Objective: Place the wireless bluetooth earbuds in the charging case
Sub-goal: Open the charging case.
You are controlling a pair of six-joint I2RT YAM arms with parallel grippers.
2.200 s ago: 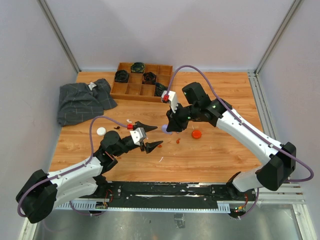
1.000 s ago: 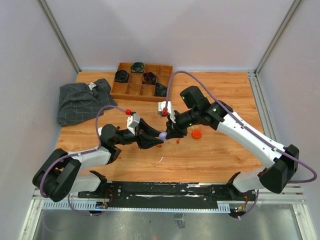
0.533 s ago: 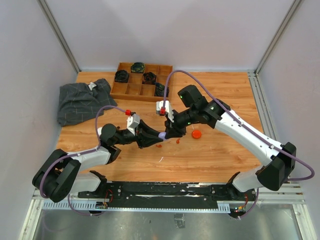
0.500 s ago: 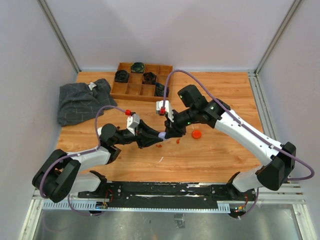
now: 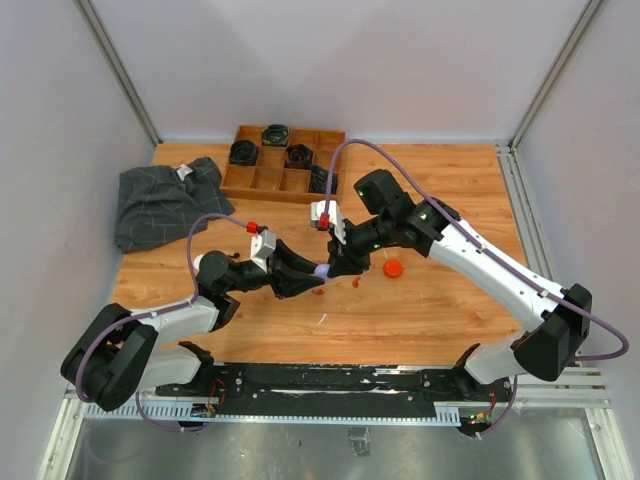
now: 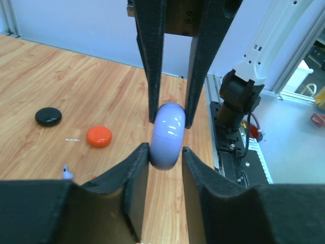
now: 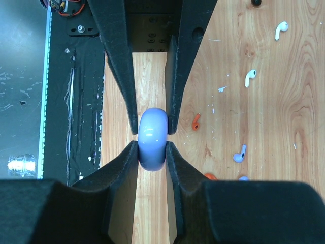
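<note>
1. The lilac charging case [image 6: 166, 134] is held on edge, clear of the worktop [image 6: 61, 76], at the centre of both wrist views and pinched by both arms at once. As I read it, each arm takes one half of the shell so the halves can be pulled apart and the case opened. A faint seam crosses its middle in the left wrist view.
2. The left fingers [image 6: 133, 173] are narrowed to the thickness of the case and press on its lower half from both sides, grasping it.
3. The right fingers [image 7: 122, 165] are nearly closed and clamp the opposite half in the same way.
4. No gap shows at the seam, so the case looks closed.
5. The earbuds [image 7: 249, 76] lie loose on the worktop, none in the case. In the right wrist view two white ones sit at the upper right, an orange-red earbud [image 7: 195, 121] lies just right of the fingers, and a lilac earbud [image 7: 238, 153] is at the lower right.
6. An orange-red case [image 6: 99, 136] and a black case [image 6: 48, 116] rest on the worktop at the left of the left wrist view, well apart from the grip.
</note>
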